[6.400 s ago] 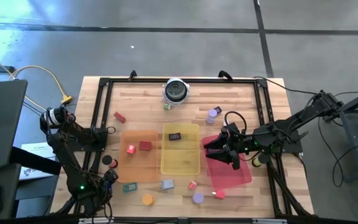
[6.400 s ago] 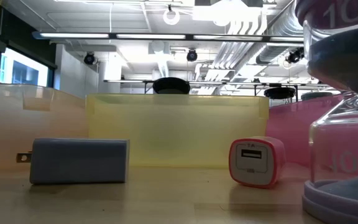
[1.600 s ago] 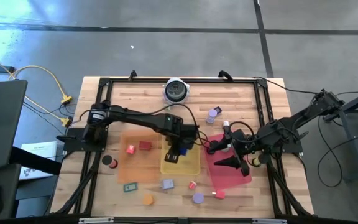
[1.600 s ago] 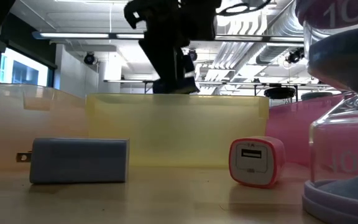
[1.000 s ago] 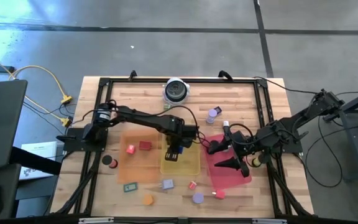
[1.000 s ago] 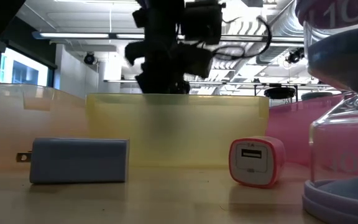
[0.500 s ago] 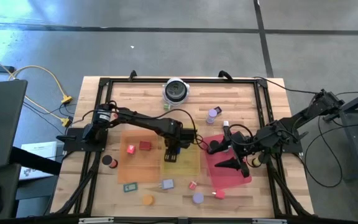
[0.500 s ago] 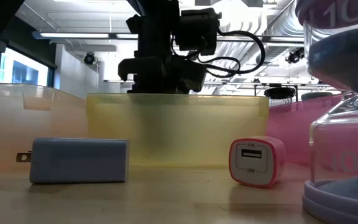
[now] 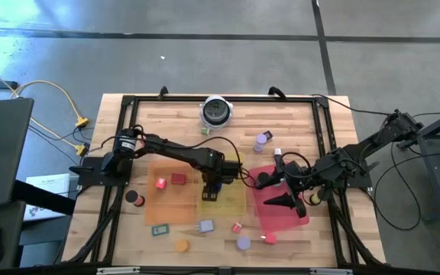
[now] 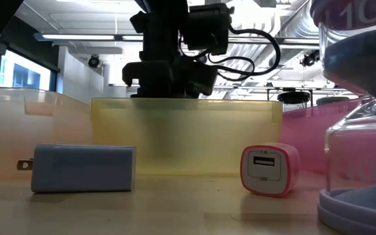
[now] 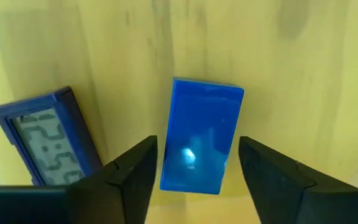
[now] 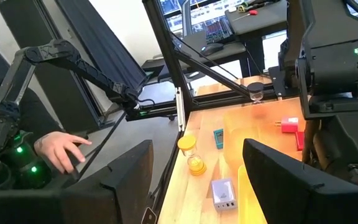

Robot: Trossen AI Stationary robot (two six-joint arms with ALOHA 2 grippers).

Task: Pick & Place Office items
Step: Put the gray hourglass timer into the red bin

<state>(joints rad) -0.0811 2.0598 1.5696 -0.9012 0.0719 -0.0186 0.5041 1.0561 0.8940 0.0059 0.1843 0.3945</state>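
A blue block (image 11: 201, 134) lies flat on the floor of the yellow tray (image 9: 237, 205), beside a blue digital clock (image 11: 45, 140). My left gripper (image 11: 197, 143) points down into that tray (image 9: 210, 191), open, one finger on each side of the block with a narrow gap at each. My right gripper (image 12: 197, 177) hangs open over the red tray (image 9: 292, 218) with nothing between its fingers. More office items lie on the table near the front edge: a grey charger (image 10: 83, 168), a pink charger (image 10: 269, 170) and a teal block (image 9: 159, 229).
The orange tray (image 9: 170, 210) holds a red block (image 9: 178, 179). A black disc (image 9: 132, 197), an orange disc (image 9: 181, 245) and a purple hourglass (image 10: 361, 130) stand near the front. A round silver-and-black object (image 9: 216, 111) sits at the far edge. A person's hand (image 12: 58, 149) shows beyond the table.
In the low view my left gripper has come in from the side behind the yellow tray's wall and turned markedly.
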